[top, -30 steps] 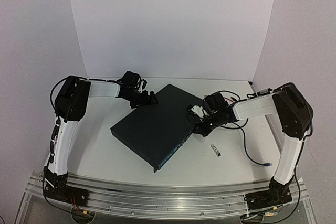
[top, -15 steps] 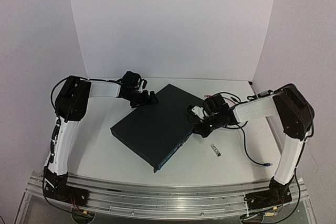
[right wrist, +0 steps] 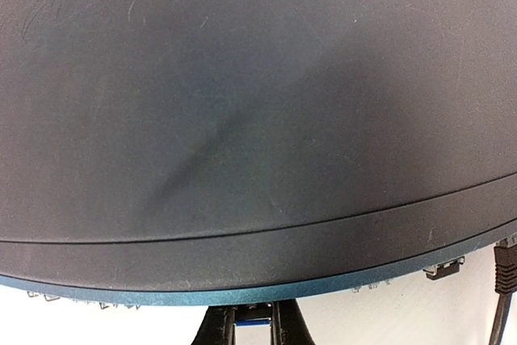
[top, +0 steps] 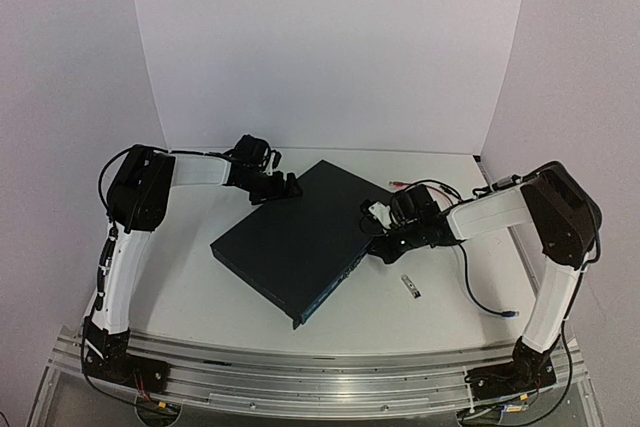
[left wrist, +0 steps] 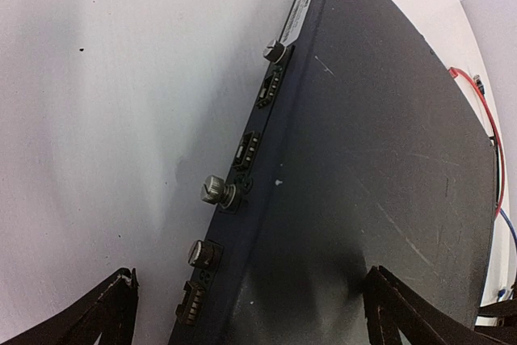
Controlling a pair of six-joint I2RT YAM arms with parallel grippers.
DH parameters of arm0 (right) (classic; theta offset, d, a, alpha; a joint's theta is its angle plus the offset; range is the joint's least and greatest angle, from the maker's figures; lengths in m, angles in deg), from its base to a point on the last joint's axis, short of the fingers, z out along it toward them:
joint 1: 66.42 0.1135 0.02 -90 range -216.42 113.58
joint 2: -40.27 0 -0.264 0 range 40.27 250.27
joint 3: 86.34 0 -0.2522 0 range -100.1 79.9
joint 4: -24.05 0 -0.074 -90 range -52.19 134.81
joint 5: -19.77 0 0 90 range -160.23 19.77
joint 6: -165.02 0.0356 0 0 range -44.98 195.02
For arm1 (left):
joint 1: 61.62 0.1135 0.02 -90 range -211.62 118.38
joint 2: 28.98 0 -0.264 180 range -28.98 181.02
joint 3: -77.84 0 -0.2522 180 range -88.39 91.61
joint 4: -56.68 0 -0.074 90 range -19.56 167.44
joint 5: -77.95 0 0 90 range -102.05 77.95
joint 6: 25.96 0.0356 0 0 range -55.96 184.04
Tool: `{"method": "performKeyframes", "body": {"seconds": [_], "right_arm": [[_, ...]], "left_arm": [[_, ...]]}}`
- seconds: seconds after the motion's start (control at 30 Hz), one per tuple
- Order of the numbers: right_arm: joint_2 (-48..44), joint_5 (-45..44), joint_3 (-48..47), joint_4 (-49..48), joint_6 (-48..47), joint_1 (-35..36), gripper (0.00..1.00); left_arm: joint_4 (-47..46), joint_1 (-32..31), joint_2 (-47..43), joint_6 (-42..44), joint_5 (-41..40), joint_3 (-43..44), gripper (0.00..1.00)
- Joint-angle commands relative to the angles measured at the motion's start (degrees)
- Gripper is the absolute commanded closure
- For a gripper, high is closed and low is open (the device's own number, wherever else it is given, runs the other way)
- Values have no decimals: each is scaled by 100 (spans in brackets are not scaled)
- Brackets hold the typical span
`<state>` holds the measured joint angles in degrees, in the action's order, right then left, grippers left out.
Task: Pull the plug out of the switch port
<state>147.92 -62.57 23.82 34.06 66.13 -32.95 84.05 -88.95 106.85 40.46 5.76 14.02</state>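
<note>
Fingers (left wrist: pixel 113 313) of the left end effector (top: pixel 284 187) are spread wide at the far-left edge of the switch (top: pixel 290 232), one over the counter (top: pixel 190 287), one over the lid. The switch lies flat mid-counter, turned diagonal. The right end effector (right wrist: pixel 252 317) is pressed together at the socket edge, pinching a little blue plug (right wrist: pixel 252 324). A small silver bit (top: pixel 408 285) lies nearby on the right.

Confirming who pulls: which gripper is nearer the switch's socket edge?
Right. The right gripper is at that edge, shut on a blue plug; the left gripper is open at the switch's opposite edge.
</note>
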Motion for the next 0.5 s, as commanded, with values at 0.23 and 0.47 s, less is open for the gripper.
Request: {"method": "performKeyframes", "body": {"seconds": [0.23,0.47], "right_arm": [[-599,-189,399,952,33,-118,100],[-818,-378,511,1054,-16,-117,100]], "left_arm": [[848,35,449,74,-326,-129,3],[852,35,430,72,-315,-175,3]]}}
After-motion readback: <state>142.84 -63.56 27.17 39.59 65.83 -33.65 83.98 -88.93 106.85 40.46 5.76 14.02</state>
